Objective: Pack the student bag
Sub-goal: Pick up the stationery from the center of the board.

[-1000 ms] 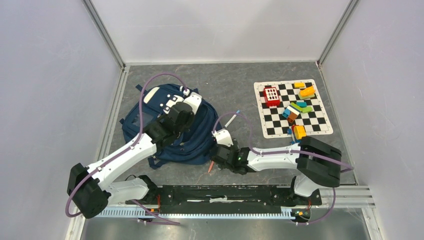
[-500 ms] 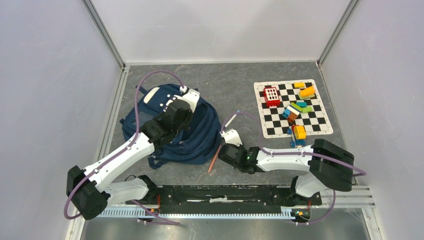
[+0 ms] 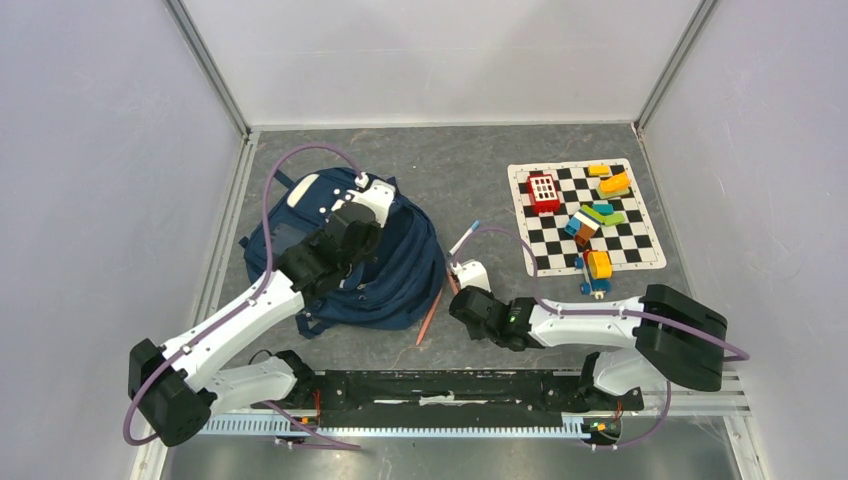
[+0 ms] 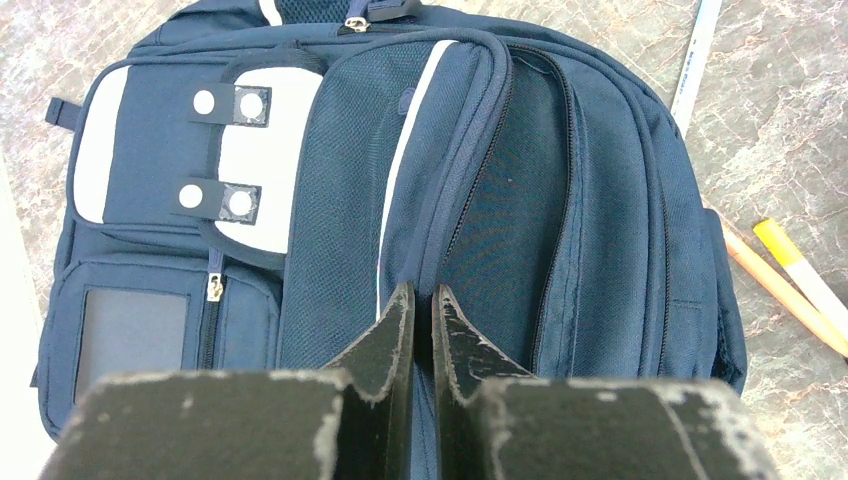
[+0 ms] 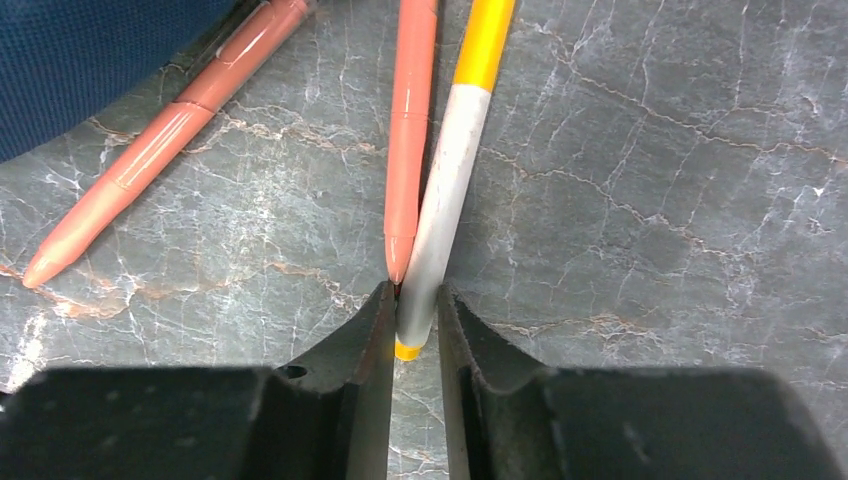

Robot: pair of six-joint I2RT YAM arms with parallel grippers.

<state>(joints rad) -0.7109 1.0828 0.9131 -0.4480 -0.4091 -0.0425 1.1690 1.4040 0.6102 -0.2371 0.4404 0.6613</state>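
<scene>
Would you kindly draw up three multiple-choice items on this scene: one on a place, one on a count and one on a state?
1. Where does the checkered mat lie relative to the student bag?
A) to its right
B) underneath it
C) to its left

2. How many salmon pens show in the right wrist view?
A) one
B) two
C) four

3. How do the jaws of the right gripper stand?
A) wide open above the mat
B) clamped on a bag strap
C) close about the end of the white and yellow pen

Key:
1 A: the top view shows the mat to the right, apart from the bag.
2 B: one lies by the bag, one alongside the white and yellow pen.
3 C: that pen's end sits between the fingertips.
</scene>
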